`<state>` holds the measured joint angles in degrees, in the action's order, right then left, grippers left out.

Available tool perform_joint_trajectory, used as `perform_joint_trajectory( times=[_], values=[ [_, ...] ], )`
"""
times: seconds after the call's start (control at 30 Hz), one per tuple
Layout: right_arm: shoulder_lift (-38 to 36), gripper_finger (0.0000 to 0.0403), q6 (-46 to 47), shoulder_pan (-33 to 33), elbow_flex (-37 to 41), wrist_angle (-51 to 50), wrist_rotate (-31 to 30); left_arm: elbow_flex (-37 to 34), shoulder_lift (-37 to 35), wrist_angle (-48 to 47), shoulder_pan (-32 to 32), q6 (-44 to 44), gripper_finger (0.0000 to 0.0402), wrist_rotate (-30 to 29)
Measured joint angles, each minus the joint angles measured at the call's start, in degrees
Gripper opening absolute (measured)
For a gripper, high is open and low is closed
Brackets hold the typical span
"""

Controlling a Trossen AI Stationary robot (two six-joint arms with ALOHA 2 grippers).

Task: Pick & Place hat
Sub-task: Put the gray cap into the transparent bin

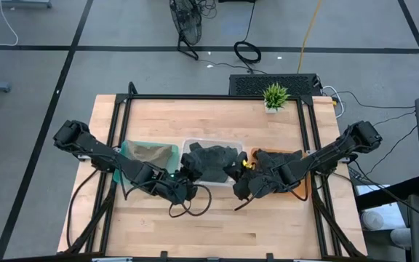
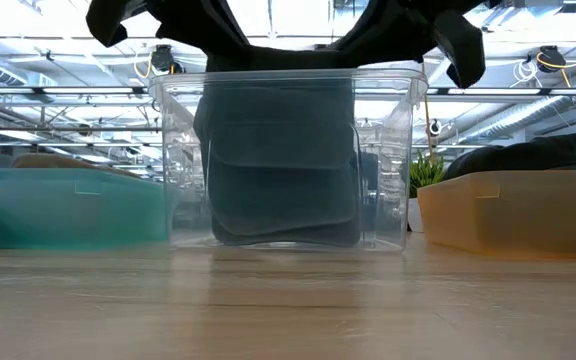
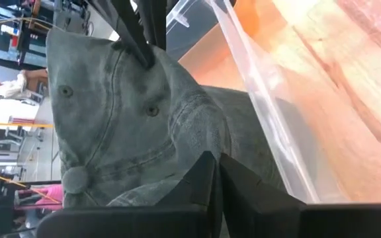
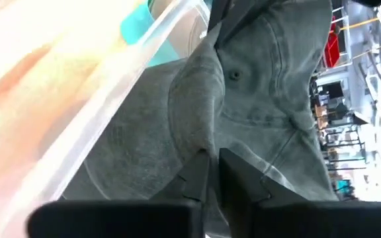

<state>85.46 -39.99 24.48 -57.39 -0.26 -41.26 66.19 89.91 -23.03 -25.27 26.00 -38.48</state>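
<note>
High view: wooden worktop [image 1: 217, 225] carrying teal bin [image 1: 150, 153], clear bin [image 1: 211, 140], orange bin [image 1: 276, 154]; dark hat [image 1: 211, 161] over the clear bin, left end effector [image 1: 188, 180] and right end effector [image 1: 240, 175] at its edges. Low view: hat hanging into clear bin. Wrist views: each end effector's fingers closed, pinching hat fabric

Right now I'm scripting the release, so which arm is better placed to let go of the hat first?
Neither clearly. Both tools, left and right, pinch the grey hat over the clear bin, symmetric on either side. Releasing together looks safest.
</note>
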Motion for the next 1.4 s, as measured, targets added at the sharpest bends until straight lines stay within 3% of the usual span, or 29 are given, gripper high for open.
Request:
perform_joint_trajectory(
  times=[0.23,0.47,0.7,0.83,0.97,1.07,1.4],
  values=[
    [-3.2,0.0059,8.79,0.72,0.0,0.03,2.69,0.0,0.0,0.15,0.02,-1.44,0.0037,0.02],
    [-7.95,0.0076,15.02,0.73,-0.02,0.03,13.53,0.02,-0.04,0.43,-0.26,-2.21,0.0091,-0.81],
    [-9.57,0.004,23.78,-1.08,-0.06,3.34,14.26,1.74,-2.44,0.47,-2.49,0.49,0.0121,-5.97],
    [-9.35,0.0008,29.39,-3.21,-0.04,1.49,14.49,2.69,-4.28,5.86,-1.37,-3.07,0.0117,-10.99],
    [-9.36,0.0004,33.74,-5.86,-0.05,2.7,14.65,2.64,-3.83,7.03,2.7,-9.99,0.0102,-6.67],
    [-8.68,0.0001,36.76,-8.26,-0.07,2.65,18.2,2.64,-2.5,5.29,5.19,-15.02,0.0091,-2.16],
    [1.66,0.0001,40.0,-11.59,-0.04,2.69,21.84,2.6,-1.03,1.01,6.32,-20.23,0.0051,8.96]
  ],
)
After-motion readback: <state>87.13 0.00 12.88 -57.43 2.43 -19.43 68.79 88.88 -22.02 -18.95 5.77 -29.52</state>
